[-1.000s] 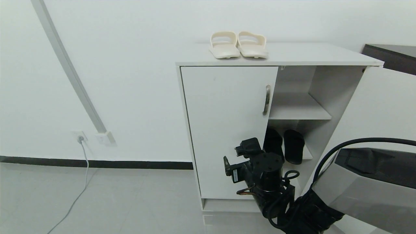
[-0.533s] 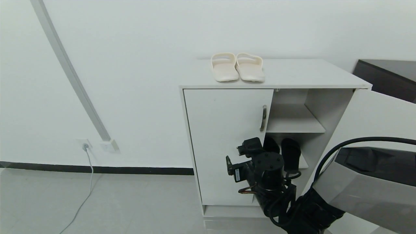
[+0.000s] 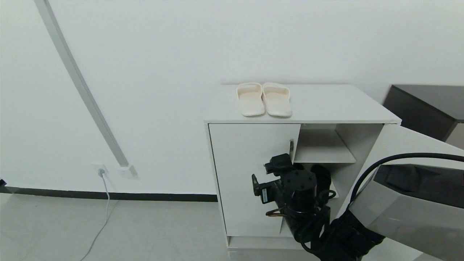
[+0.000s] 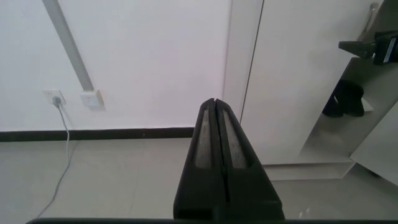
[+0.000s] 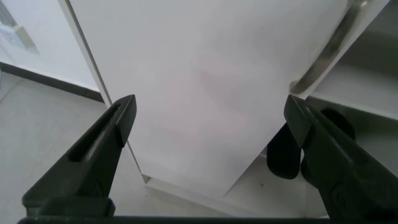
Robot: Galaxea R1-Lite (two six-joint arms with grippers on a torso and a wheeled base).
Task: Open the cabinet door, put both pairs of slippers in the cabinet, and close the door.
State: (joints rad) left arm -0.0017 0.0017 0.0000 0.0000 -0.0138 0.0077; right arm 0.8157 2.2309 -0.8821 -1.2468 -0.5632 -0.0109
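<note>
Head view: the cream slippers (image 3: 264, 99) lie side by side on top of the cabinet (image 3: 326, 103), just above centre frame, heels near its front edge. The black slippers (image 3: 320, 173) already sit on the lower shelf, partly hidden by the right arm. In the right wrist view the right gripper (image 5: 210, 106) is spread wide and holds nothing, facing the closed left door (image 5: 205, 74). The left gripper (image 4: 214, 106) has its fingers pressed together, empty, low over the floor (image 4: 93, 180).

The cream pair looks like the step in hand. The open gripper would best rise in front of the top's edge, then reach in level and pinch both slippers together.

The handle (image 5: 333, 46) is close beside the gripper. The open door (image 3: 398, 145) hems in the right of the frame. The upper shelf (image 3: 322, 148) offers room.
</note>
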